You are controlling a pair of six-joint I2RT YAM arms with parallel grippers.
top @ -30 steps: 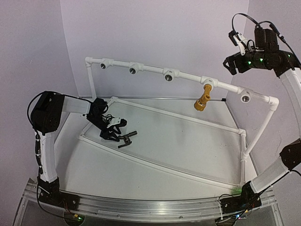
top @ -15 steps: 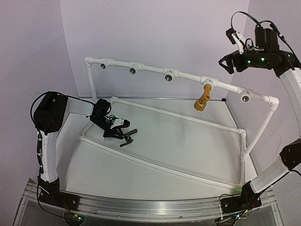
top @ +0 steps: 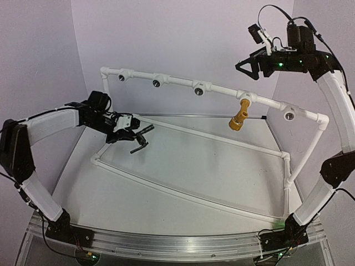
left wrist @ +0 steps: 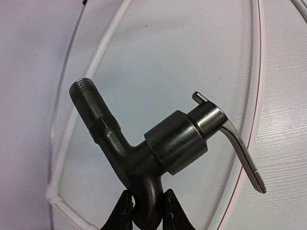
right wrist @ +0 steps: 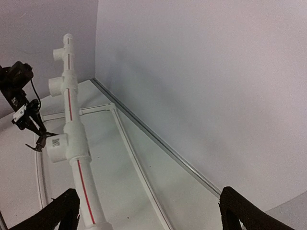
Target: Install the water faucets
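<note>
Gripping hand (left) point(left wrist: 145, 216): was pinched tight on the curved spout end of the black faucet point(left wrist: 168, 143), with one fingertip showing on each side of it at the bottom of the left wrist view.
Black faucet: was carried clear of the tabletop point(top: 211, 166), over its left rear part and near the low corner of the white pipe frame point(top: 183, 194). Its threaded inlet pointed away from the hand and its lever handle stuck out to one side.
Brass faucet point(top: 239, 116): hung from a socket on the upper rail point(top: 222, 90), slanting downward.
Open sockets point(top: 157, 83): three to the left of the brass faucet and one to its right stood unfilled.
Right hand point(top: 245, 66): was spread wide and empty, high above the right part of the rail.
Stage (judged): the black faucet was in hand but not yet brought to a socket.
Risk, slip: the hold sat on a narrow, rounded end, so the heavier body and lever could swing the faucet between the fingers.
Risk, threads: an inlet arriving tilted to the socket mouth would probably jam or cross-thread rather than seat.
Risk, snag: the projecting lever could catch the rail during turning.
Risk, frame: the light pipe frame looked free to flex or shift under a hard push.
</note>
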